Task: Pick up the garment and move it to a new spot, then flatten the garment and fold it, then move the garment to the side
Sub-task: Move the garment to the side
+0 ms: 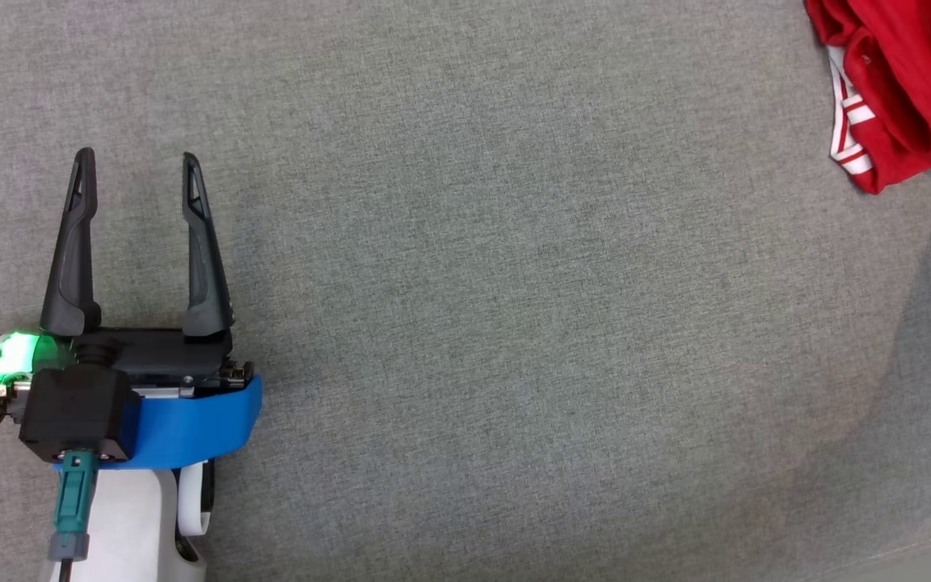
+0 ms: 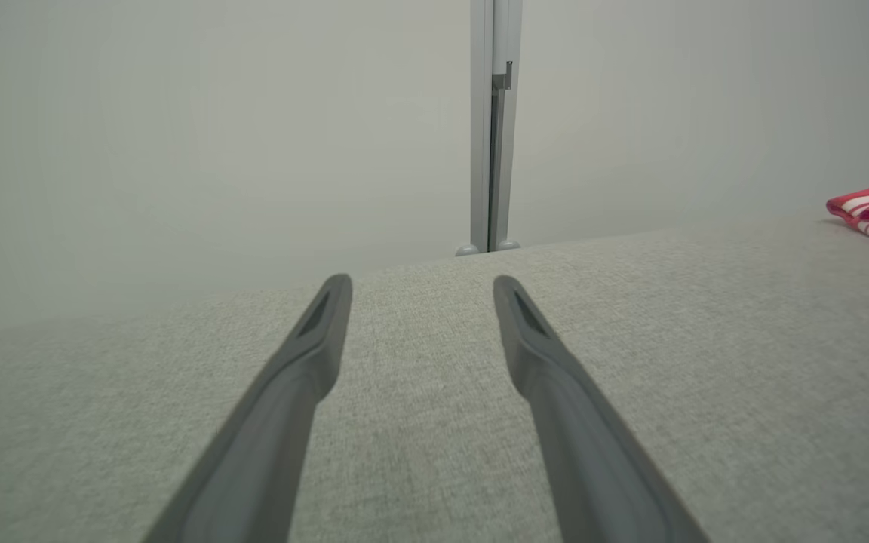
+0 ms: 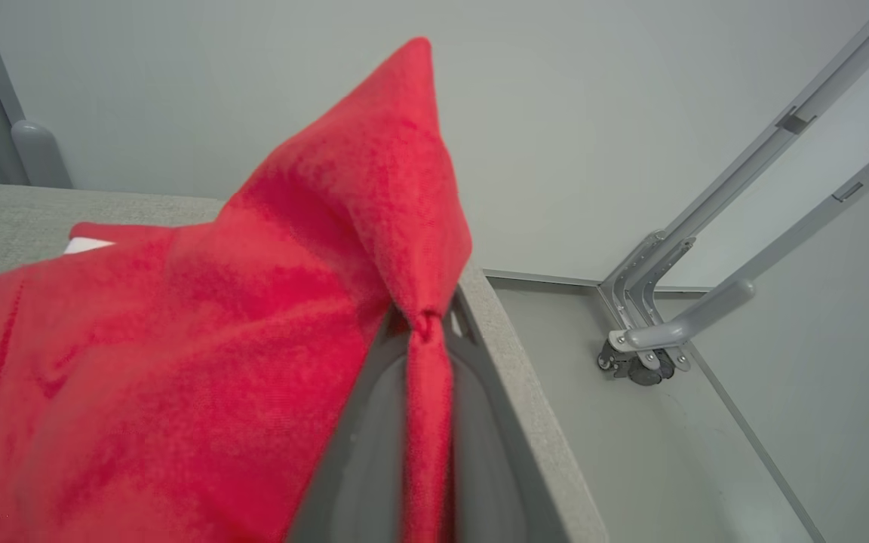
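A grey, cloth-covered counter (image 1: 514,323) takes most of the head view; the wrist views show plain pale walls behind it and a metal frame post (image 2: 495,128) standing at its far edge. The garment (image 1: 910,81), red with white stripes (image 1: 849,121) at one hem, lies bunched at the far right corner of the counter, close to the edge. The middle of the counter is well apart from it.

The right gripper (image 3: 428,324) has its jaws pressed together on a fold of the red cloth. In the right wrist view the pinched part makes a small knot between the jaws and a peak of cloth stands up above them, while the rest of the garment spreads down to the left over the counter. The left gripper (image 1: 137,158) hovers low over the counter at the near left, jaws spread wide and holding nothing, far from the garment.

I judge that the task is only at its first step. The garment is gripped, but it is not carried to a new spot. It is crumpled, so flattening, folding and the last move to the side are all left to do.
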### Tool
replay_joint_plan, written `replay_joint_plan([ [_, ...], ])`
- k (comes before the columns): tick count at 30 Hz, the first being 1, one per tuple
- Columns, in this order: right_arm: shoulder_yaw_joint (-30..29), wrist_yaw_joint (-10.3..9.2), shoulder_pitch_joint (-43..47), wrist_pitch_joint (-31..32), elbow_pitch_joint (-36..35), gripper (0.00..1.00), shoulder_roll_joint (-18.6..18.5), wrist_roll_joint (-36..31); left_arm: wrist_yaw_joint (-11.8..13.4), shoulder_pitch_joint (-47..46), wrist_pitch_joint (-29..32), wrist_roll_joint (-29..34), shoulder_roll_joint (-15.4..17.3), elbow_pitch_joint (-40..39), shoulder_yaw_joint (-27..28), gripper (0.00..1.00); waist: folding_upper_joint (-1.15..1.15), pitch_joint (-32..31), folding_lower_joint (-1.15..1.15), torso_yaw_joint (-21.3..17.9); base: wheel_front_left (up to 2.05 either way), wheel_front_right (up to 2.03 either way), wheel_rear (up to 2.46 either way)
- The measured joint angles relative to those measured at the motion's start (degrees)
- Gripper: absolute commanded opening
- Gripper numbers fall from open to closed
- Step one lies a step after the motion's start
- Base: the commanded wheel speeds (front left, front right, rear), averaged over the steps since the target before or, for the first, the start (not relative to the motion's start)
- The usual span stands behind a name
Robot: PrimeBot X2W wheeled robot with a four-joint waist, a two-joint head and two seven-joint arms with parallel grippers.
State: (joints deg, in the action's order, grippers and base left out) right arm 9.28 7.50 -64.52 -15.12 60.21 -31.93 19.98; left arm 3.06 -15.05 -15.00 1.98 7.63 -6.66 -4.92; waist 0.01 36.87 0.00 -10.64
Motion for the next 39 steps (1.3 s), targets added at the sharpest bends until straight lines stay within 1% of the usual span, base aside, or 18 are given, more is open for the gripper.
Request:
replay_joint_plan([
  [2,-0.16,0.00,-0.21,0.01,1.07,0.00,0.04,-0.29,0.15,-0.05,0.00,-0.04,0.29,-0.01,-0.24,1.00,0.00,0.14,0.00,0.01,0.00,0.00,0.00],
  [3,-0.44,0.00,-0.42,0.01,1.45,0.12,0.08,-0.53,0.21,-0.09,0.00,-0.04,0.38,-0.01,-0.35,1.00,0.00,0.21,0.00,0.02,0.00,0.00,0.00],
  [4,-0.71,0.00,-0.71,0.01,1.57,0.47,0.07,-1.03,0.47,-0.12,0.00,-0.09,0.45,-0.01,-0.49,1.00,0.00,0.26,0.00,0.05,0.00,0.00,0.00],
  [5,-1.29,0.00,-0.96,0.01,1.49,1.00,0.09,-1.29,0.49,-0.19,0.00,-0.25,0.48,-0.01,-0.65,1.00,0.00,0.28,0.00,0.12,0.00,0.00,0.00],
  [9,-3.09,0.00,-0.96,0.01,0.54,1.00,0.15,-3.38,0.90,-0.30,0.01,-0.76,0.63,0.46,-0.96,1.00,0.00,-0.47,0.01,0.69,0.00,0.00,0.00],
  [14,-6.77,-0.01,1.22,0.01,-3.72,1.00,0.48,-6.69,1.46,0.44,0.01,-1.81,0.43,1.43,-0.88,1.00,-0.01,-3.35,0.00,1.70,0.00,0.00,0.00],
  [18,-8.17,-0.01,5.02,0.00,-8.90,1.00,2.48,-8.71,1.70,2.13,0.00,-2.88,-0.16,2.46,-0.52,1.00,-0.01,-6.90,-0.01,2.88,0.00,0.00,0.00],
  [21,-8.46,0.00,8.53,0.00,-13.22,1.00,4.99,-9.93,1.91,4.05,0.00,-3.63,-0.49,3.47,0.18,1.00,-0.02,-9.94,-0.01,3.71,0.00,0.00,0.00],
  [26,-6.91,-0.01,15.32,0.00,-19.13,1.00,9.69,-10.34,1.86,7.64,0.01,-4.63,-1.20,5.09,1.08,1.00,-0.02,-15.37,-0.01,5.05,0.00,0.00,0.00],
  [30,-4.32,-0.01,20.65,0.00,-22.23,1.00,12.43,-10.03,1.37,10.37,0.00,-5.21,-1.90,6.67,1.80,1.00,-0.03,-19.86,-0.02,6.39,0.00,0.00,0.00],
  [34,-1.89,-0.01,26.22,0.00,-24.51,1.00,14.55,-8.95,0.91,12.73,0.00,-5.61,-2.44,8.43,2.46,1.00,-0.03,-23.84,-0.01,7.59,0.00,0.00,0.00],
  [39,-1.08,-0.01,32.69,0.00,-27.30,1.00,16.27,-7.06,-0.07,14.96,0.00,-6.04,-3.10,10.39,2.98,1.00,-0.03,-27.36,-0.01,8.61,0.00,0.00,0.00],
])
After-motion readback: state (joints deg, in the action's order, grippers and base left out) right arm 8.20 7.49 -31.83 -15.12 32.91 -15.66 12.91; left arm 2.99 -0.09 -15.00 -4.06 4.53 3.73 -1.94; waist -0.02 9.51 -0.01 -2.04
